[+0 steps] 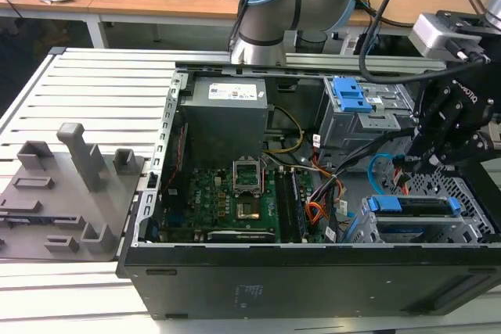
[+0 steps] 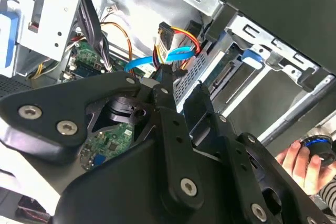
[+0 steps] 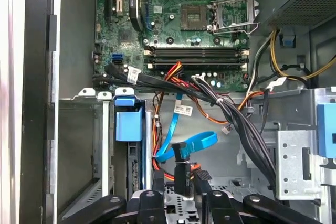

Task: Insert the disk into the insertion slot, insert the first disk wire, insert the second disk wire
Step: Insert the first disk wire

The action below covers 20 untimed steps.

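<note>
The disk point(image 1: 409, 229) lies in the perforated silver insertion slot point(image 1: 475, 228) at the case's corner on the exterior view's right, its blue carrier bracket point(image 1: 412, 205) point(image 3: 128, 125) showing at the end. My gripper point(image 1: 423, 163) point(image 3: 181, 183) hangs just above that cage, beside the disk. It is open near the black connector point(image 3: 181, 167) of a flat blue disk wire point(image 3: 195, 143) point(image 2: 175, 54). A second connector with yellow, red and orange wires point(image 2: 167, 39) hangs loose close to the fingertips.
A grey bay with blue latches point(image 1: 351, 95) stands behind the gripper. Black cable bundles point(image 3: 239, 124) cross from the motherboard point(image 1: 227, 197) toward it. A person's hand point(image 2: 298, 163) holds a small blue and black object outside the case. Grey fixtures point(image 1: 74, 185) sit on the slatted table.
</note>
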Motion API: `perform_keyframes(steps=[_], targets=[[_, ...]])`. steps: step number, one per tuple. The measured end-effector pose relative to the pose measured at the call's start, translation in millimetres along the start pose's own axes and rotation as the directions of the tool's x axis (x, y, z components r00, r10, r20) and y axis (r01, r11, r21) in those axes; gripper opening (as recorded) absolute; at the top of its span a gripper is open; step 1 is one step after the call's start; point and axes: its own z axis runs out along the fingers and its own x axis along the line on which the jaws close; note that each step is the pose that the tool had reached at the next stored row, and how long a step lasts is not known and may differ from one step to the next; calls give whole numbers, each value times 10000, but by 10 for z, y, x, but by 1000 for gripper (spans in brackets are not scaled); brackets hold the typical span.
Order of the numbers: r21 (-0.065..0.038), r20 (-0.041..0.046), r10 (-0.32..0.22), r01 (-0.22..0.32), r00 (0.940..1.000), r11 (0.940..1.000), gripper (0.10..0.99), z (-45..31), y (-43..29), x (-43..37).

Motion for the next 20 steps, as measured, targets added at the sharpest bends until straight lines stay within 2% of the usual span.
perform_keyframes(steps=[2, 9, 10, 11, 12, 14, 20], targets=[[1, -23, 3, -3, 10000, 10000, 361, 40, 1, -1], [1, -23, 3, -3, 10000, 10000, 361, 43, 1, -1], [1, -23, 3, -3, 10000, 10000, 345, 43, 1, -1], [1, -23, 3, -3, 10000, 10000, 282, 44, 1, -1], [1, -23, 3, -3, 10000, 10000, 282, 44, 1, -1], [1, -22, 3, -3, 10000, 10000, 165, 45, 1, -1], [1, -22, 3, -3, 10000, 10000, 165, 47, 1, -1]])
